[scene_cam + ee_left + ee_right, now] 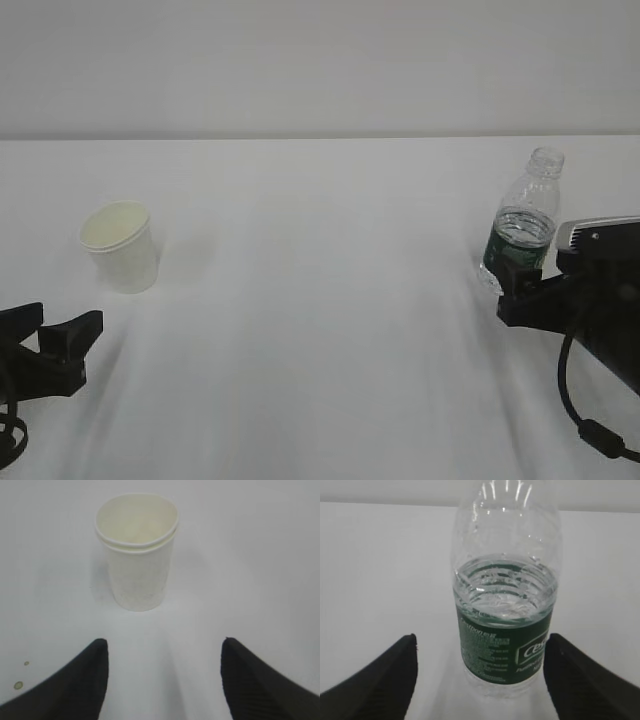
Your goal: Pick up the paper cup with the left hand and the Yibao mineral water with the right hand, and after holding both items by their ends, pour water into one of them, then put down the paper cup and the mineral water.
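The paper cup [120, 246] stands upright on the left of the white table, white with a doubled rim. In the left wrist view the paper cup [137, 555] is ahead of my left gripper [163, 642], which is open with only bare table between its fingers. That left gripper [65, 327] sits low, in front of the cup and apart from it. The Yibao mineral water [522, 225] stands upright and capless at the right, partly filled. My right gripper [481, 637] is open just short of the green-labelled bottle [505, 605], whose label lies close to the right finger [580, 680].
A pale wall [320, 60] rises behind the table's far edge. Two small spots [18, 685] mark the table near the left fingers. A black cable [590, 430] loops below the right arm. Bare white tabletop [320, 300] spans the space between cup and bottle.
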